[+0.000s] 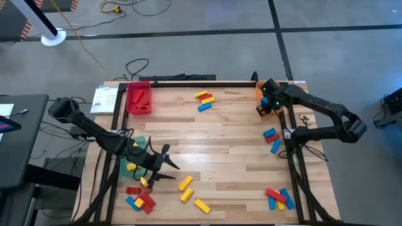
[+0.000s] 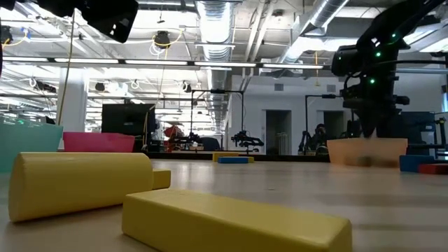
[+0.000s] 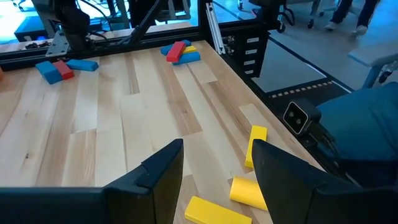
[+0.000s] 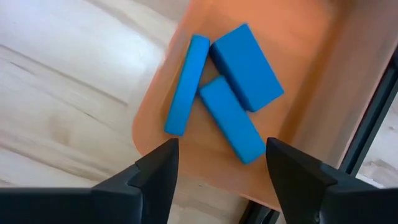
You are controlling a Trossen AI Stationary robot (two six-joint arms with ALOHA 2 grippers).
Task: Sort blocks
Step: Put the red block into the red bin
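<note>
High view: R gripper (image 4: 217,165) open over orange tray (image 4: 298,68), 3 blue blocks (image 4: 245,59) inside.

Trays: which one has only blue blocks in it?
The orange tray at the table's far right corner, under the right gripper: three blue blocks lie in it. The red tray holds red blocks.

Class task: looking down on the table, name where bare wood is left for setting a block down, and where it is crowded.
Free: the middle of the table, between the red tray and the right-edge blocks. Crowded: the near left corner, around the left gripper, and the near right pile.
</note>
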